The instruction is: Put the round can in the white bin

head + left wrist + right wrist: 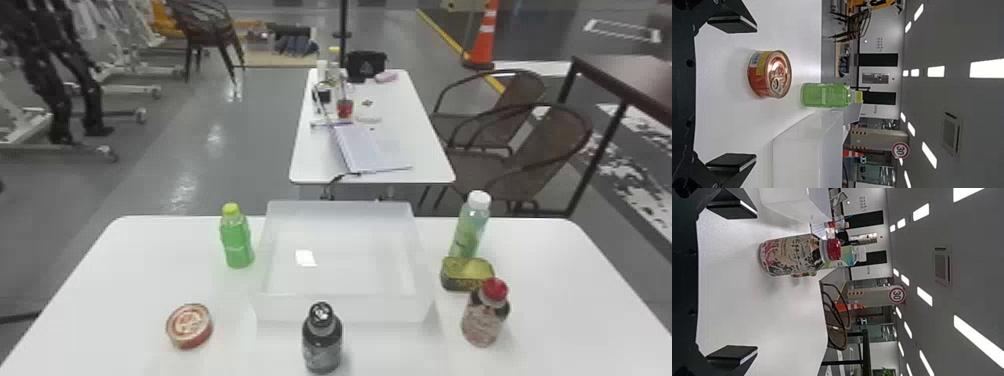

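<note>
While the left gripper (756,93) and right gripper (757,282) both stand spread, the round can (189,326) rests at the white bin's (380,308) 8 o'clock; insufficient lift could cause wall contact or topple the green bottle (237,242) at 9 o'clock.

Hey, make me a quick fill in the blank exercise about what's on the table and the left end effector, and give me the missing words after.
1. The can is on the robot's ____ side of the bin.
2. The tin sits between a white-capped bottle and a ____-capped one.
3. The green bottle stands ____, not on its side.
4. The left end effector holds nothing; its fingers are ____, not shut.

Missing words: left; red; upright; open.
</note>
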